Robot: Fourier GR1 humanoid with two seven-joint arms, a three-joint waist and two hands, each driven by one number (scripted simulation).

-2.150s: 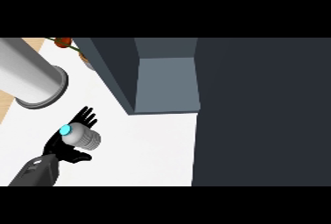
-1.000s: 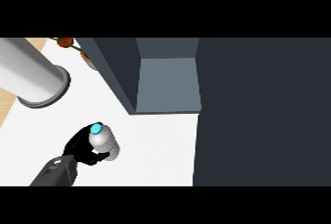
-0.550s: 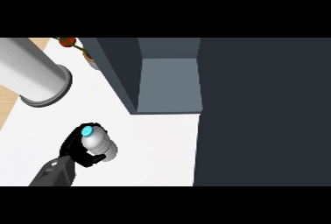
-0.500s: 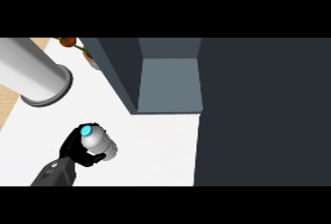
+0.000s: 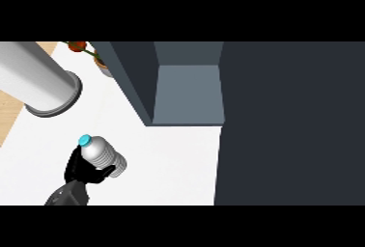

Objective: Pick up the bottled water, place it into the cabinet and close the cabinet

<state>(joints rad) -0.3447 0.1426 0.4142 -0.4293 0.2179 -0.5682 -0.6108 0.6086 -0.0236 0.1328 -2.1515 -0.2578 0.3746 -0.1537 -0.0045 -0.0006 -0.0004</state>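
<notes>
The bottled water point(image 5: 98, 153) is a clear ribbed bottle with a cyan cap point(image 5: 84, 140). It shows at the lower left of the head view, over the white counter point(image 5: 171, 164), tilted with its cap towards the upper left. My left hand point(image 5: 78, 170) is shut on it from below, black fingers curled round its body. The dark grey cabinet point(image 5: 132, 77) stands open up and to the right, its lighter inside point(image 5: 187, 94) well apart from the bottle. A large dark panel point(image 5: 292, 125), probably the cabinet's door, fills the right. My right hand is out of view.
A big grey cylinder point(image 5: 39, 84) lies at the upper left, close above the bottle. A potted plant with red flowers point(image 5: 87, 49) stands at the back beside the cabinet. A wooden strip point(image 5: 7, 120) runs along the counter's left edge.
My left hand, open round the bottle at first, has curled shut on it. Over the last second hand and bottle have shifted a little to the left.
</notes>
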